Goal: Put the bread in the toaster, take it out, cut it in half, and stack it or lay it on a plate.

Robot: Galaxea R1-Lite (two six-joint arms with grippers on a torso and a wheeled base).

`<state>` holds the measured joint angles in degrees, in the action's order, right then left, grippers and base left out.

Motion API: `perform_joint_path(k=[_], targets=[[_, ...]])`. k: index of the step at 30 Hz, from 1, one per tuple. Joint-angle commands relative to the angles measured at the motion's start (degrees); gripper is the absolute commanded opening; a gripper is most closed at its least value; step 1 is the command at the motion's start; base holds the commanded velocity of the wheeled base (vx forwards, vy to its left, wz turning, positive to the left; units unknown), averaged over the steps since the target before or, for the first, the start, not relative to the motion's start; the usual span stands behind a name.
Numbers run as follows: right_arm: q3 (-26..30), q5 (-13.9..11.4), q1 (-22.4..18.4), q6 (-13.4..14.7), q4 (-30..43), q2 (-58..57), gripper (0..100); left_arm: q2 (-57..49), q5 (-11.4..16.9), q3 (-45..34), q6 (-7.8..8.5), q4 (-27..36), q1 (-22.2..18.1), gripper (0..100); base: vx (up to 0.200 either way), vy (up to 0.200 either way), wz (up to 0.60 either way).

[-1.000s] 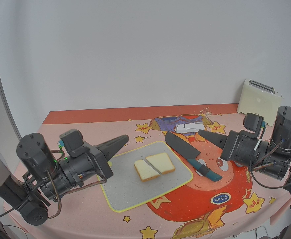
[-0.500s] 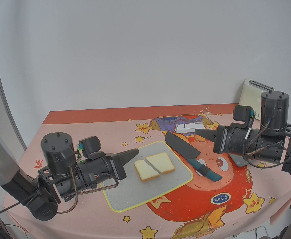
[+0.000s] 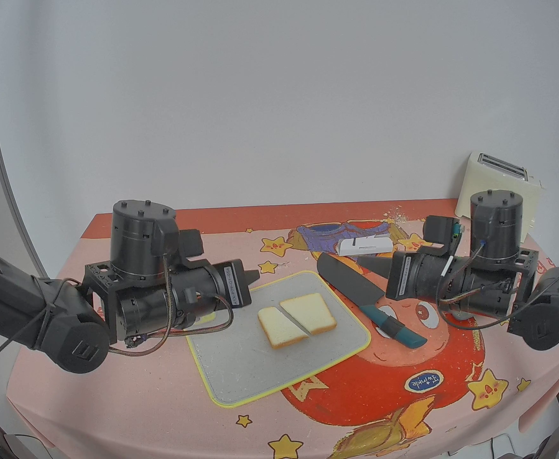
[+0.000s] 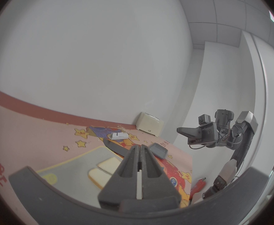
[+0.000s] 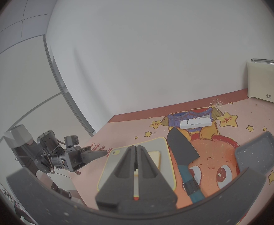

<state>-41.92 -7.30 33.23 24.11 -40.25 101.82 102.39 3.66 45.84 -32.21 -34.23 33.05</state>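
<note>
Two halves of bread (image 3: pixel 281 326) lie side by side in the middle of the frame, on a grey cutting board (image 3: pixel 247 364) with a yellow rim. Just right of the board lies a knife (image 3: pixel 354 283) with a blue handle. A cream toaster (image 3: pixel 499 192) stands at the far right. The left gripper (image 3: pixel 252 276) hangs by the board's left edge, pinched together and holding nothing. The right gripper (image 3: pixel 363 262) hangs near the knife blade, pinched together and empty too.
</note>
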Motion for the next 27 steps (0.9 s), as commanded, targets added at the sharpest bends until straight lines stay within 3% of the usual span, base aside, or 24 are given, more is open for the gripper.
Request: perform_joint_path(k=[1,16,22,27], targets=[[0.0,0.1,-0.3,0.0,-2.6,6.7,0,1.6,-2.0,0.5,-0.93,0.5,0.0,0,0.0,0.0,0.0],[-2.4,0.7,-0.2,0.3,-3.7,10.6,0,9.5,-2.1,-0.7,-1.1,0.3,0.3,0,0.0,0.0,0.0],[-5.2,5.7,0.2,0.1,-3.9,15.9,0,11.6,-2.9,-0.5,-1.02,0.4,0.1,0,0.0,0.0,0.0],[-5.7,5.7,0.3,0.1,-4.7,17.9,0,12.0,-3.0,-0.8,-1.02,0.3,0.0,0,0.0,0.0,0.0]])
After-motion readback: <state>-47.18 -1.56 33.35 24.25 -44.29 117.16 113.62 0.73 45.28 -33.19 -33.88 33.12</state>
